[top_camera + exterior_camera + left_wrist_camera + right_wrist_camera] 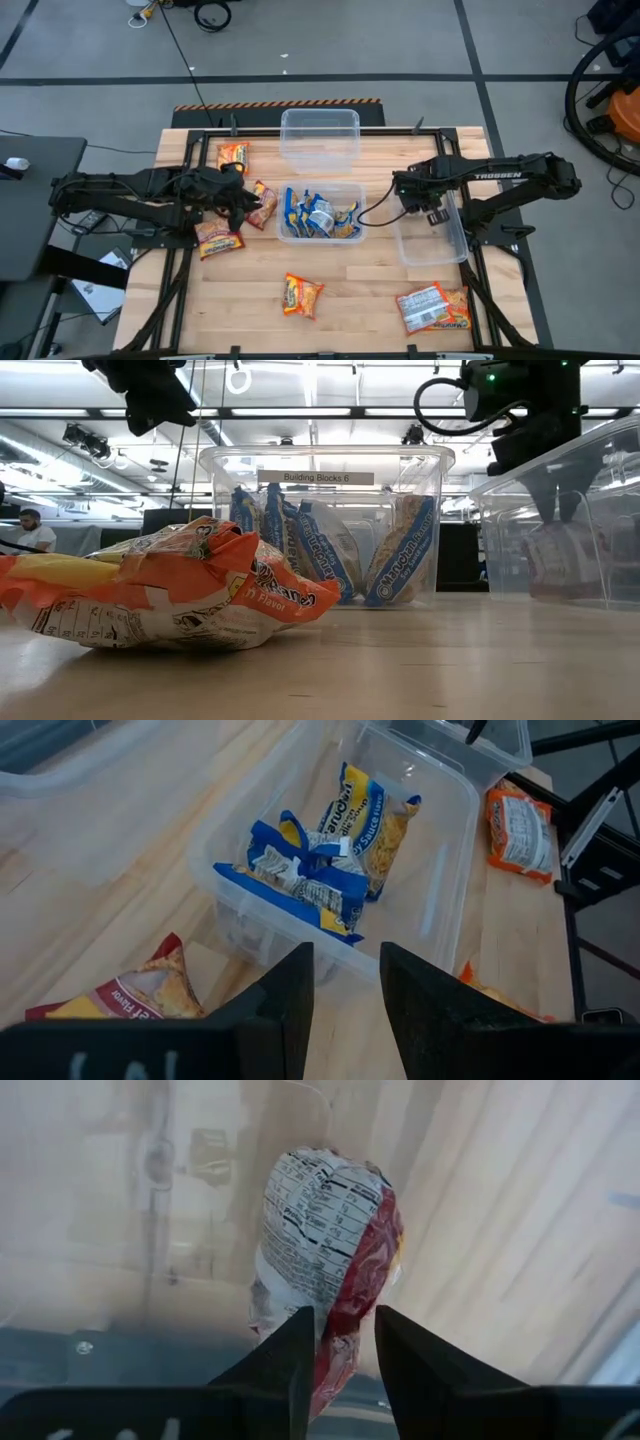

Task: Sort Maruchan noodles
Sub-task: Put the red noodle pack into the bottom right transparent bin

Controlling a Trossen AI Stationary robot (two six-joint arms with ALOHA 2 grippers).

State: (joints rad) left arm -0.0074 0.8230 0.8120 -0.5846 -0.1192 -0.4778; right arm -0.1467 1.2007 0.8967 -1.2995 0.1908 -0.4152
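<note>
Several blue-silver noodle packets (pixel 320 870) stand in the middle clear tub (pixel 290 232). Orange packets lie on the table at the far left (pixel 232 155), at the left (pixel 218 238) and near the front edge (pixel 301 295). One red-white packet (pixel 262 203) lies left of the middle tub, and a larger one (pixel 433 307) lies near right. My left gripper (pixel 345 995) hovers open above the red-white packet (pixel 130 990), holding nothing. My right gripper (pixel 338 1350) is over the right clear tub (pixel 450 245), part open above a red-white packet (pixel 325 1240). My right gripper holds nothing, its two fingers apart above the red-white packet and pointing down. The packet lies below the fingers inside the right tub's walls (pixel 560 555).
A third clear tub (pixel 320 138) stands at the table's far edge, with nothing in it. The three tubs take up the middle and right of the table. An orange packet (pixel 170 595) fills the low view's foreground. A person sits far back in the room (pixel 30 530).
</note>
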